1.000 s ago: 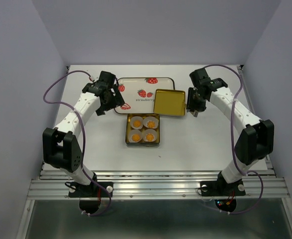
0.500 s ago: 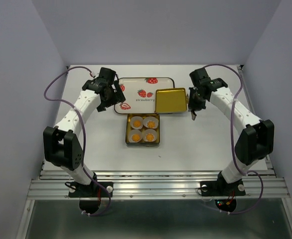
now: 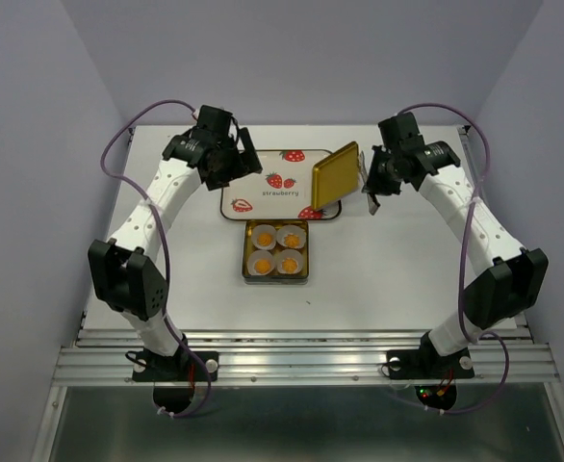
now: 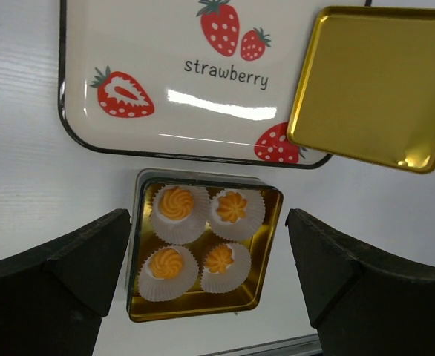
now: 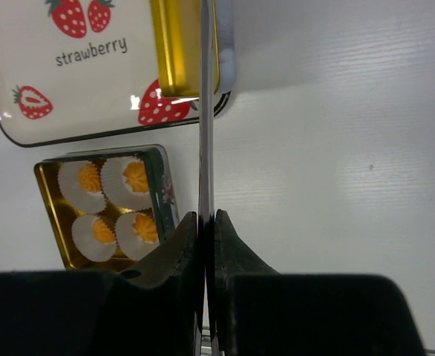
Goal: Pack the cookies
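The cookies (image 3: 262, 236) (image 4: 176, 203) (image 5: 136, 175), four of them, sit two by two in white paper cups (image 4: 197, 215) inside an open gold tin (image 3: 276, 280) (image 4: 203, 311) (image 5: 50, 193) at the middle of the table (image 3: 388, 279). The tin lies just on the near side of the strawberry tray (image 3: 263, 207) (image 4: 128, 44) (image 5: 91, 89). The right gripper (image 3: 366, 183) (image 5: 205, 222) has its fingers pressed almost together on a long, thin silver tool, pinching it. The lid is tilted steeply over the right end of the tray, its hollow side facing left. Whether its lower edge touches the tray cannot be told. From this gripper the cookies lie nearer and to the left, well apart from the fingers and from the lid. The right wrist view shows the silver tool running straight out from between the fingers, with the tin off to the left of it. The left gripper (image 3: 232, 166) (image 4: 208, 230) is spread wide and holds nothing. It hangs above the far left part of the tray, pointing down. The cookies are nearer than it and a little to the right. In its wrist view the tin appears between the two dark fingers (image 4: 69, 267), well below them and untouched. All four cookies are uncovered, each centred in its own cup.
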Available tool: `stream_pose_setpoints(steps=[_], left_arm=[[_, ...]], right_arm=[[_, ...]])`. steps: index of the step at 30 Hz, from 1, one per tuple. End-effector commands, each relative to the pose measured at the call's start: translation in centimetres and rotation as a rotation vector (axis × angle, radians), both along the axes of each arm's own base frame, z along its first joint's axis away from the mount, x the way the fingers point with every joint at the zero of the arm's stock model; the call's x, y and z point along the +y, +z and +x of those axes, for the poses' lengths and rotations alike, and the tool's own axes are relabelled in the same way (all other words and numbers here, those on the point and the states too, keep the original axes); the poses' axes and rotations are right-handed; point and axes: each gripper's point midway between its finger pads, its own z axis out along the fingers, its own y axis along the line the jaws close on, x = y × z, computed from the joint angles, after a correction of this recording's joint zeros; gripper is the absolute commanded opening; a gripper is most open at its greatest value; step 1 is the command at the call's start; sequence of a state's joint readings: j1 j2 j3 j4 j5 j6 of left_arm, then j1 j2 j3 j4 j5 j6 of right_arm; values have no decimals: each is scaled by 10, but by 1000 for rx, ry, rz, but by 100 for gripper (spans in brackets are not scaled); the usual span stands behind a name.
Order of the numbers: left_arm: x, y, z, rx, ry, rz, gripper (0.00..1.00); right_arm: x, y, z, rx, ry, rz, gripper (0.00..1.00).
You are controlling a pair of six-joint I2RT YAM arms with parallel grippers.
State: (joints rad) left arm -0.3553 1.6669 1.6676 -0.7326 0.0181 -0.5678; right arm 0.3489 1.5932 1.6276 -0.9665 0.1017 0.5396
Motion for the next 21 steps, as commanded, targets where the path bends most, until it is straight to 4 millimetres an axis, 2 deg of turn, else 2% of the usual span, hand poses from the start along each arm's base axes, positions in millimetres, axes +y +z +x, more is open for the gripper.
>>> stream_pose_setpoints(steps=[1, 4, 5, 8, 12, 16, 21], left_arm=[[-28, 37, 5, -68, -108, -96, 99], [-41, 45, 7, -72, -152, -130, 99], [-45, 55, 10, -90, -164, -150, 99], [-55, 61, 14, -98, -200, -175, 99], [-63, 58, 18, -86, -216, -199, 99], [-73, 64, 24, -111, -216, -258, 99], [-71, 53, 21, -75, -202, -251, 99]], right_arm=[[20, 54, 7, -137, 0, 155, 1], [24, 61, 8, -137, 1, 181, 1], [25, 66, 10, -147, 4, 185, 1], [33, 62, 7, -107, 42, 203, 1], [34, 61, 6, -122, 118, 174, 1], [29, 51, 4, -111, 165, 91, 1], [30, 46, 1, -98, 142, 82, 1]])
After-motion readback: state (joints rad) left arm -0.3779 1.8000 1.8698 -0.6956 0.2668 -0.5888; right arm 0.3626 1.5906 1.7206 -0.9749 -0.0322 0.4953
